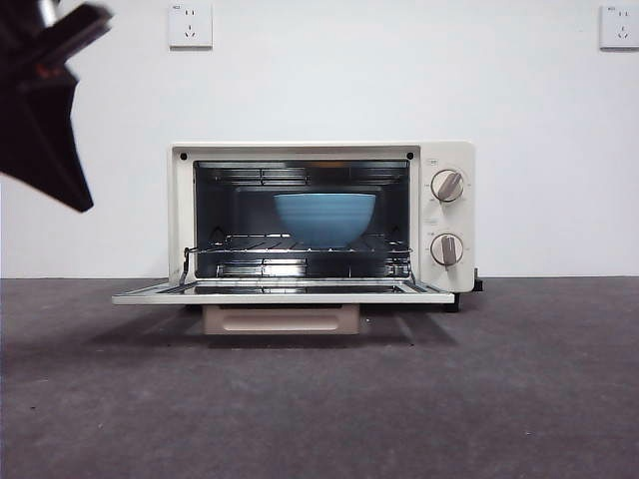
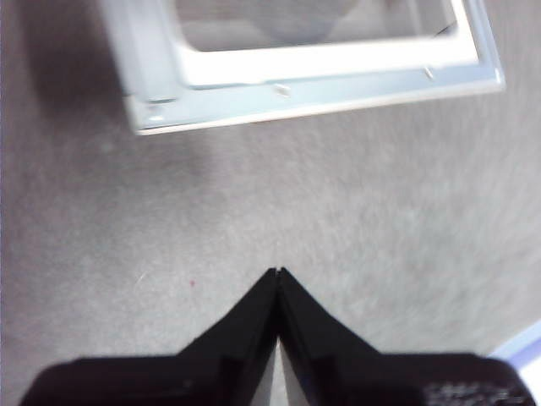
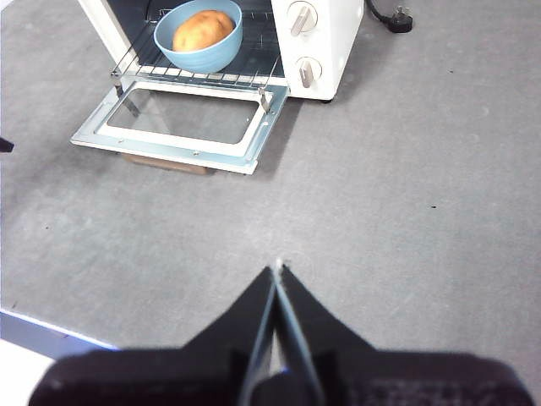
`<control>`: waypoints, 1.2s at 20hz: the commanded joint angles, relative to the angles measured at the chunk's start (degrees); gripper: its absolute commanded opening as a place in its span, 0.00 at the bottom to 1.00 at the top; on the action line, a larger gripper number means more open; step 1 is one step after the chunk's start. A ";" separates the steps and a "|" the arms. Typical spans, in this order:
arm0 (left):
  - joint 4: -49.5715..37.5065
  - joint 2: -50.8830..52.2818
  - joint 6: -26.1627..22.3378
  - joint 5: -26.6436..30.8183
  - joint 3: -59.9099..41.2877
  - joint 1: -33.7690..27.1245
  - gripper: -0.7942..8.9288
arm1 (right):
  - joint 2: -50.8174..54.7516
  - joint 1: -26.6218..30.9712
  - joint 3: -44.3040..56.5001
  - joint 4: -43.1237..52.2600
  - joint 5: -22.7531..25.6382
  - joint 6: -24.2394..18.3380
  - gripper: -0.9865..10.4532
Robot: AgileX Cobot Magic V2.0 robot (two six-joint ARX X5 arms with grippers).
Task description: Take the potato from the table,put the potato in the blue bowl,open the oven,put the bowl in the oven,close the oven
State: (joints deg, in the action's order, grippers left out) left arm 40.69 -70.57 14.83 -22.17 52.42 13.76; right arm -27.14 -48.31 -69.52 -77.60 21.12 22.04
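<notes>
A: Where's the potato (image 3: 203, 30)?

B: In the blue bowl (image 3: 199, 41), which sits on the wire rack (image 1: 300, 242) inside the oven (image 1: 321, 216). The door (image 1: 283, 292) hangs fully open, lying flat just above the table (image 1: 519, 389). Only the closing looks left.

A: And the arms?

B: The left gripper (image 2: 278, 272) hovers over the table near the door's front edge, its 2 jaws pressed together and holding nothing. The right gripper (image 3: 278, 267) waits well apart from the oven, jaws likewise together and empty.

A: What could go wrong?

B: The handle hangs under the door, and the left wrist view is blurred, so I can't judge the approach well. A lift off-centre might slip off the lip, and a hard swing could jolt the rack or shove the oven back.
</notes>
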 commanded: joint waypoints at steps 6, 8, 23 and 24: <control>-6.49 -14.21 -0.76 -14.16 -0.72 -12.13 0.07 | 0.00 -0.07 0.48 -1.33 0.13 3.61 0.08; -7.96 -17.79 -0.90 -14.34 -0.72 -13.16 0.07 | 0.00 -0.07 0.48 -1.33 0.90 4.81 0.08; -22.01 -29.44 14.23 -17.05 -0.57 -12.94 0.07 | 0.00 -0.07 0.48 -1.31 4.48 9.29 0.08; -22.12 -29.59 14.43 -17.27 -0.57 -12.68 0.07 | 0.00 -0.07 0.48 -1.31 4.46 9.27 0.08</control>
State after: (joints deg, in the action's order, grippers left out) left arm 18.83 -99.55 28.32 -38.83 52.38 0.78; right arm -27.16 -48.31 -69.52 -77.60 25.41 30.72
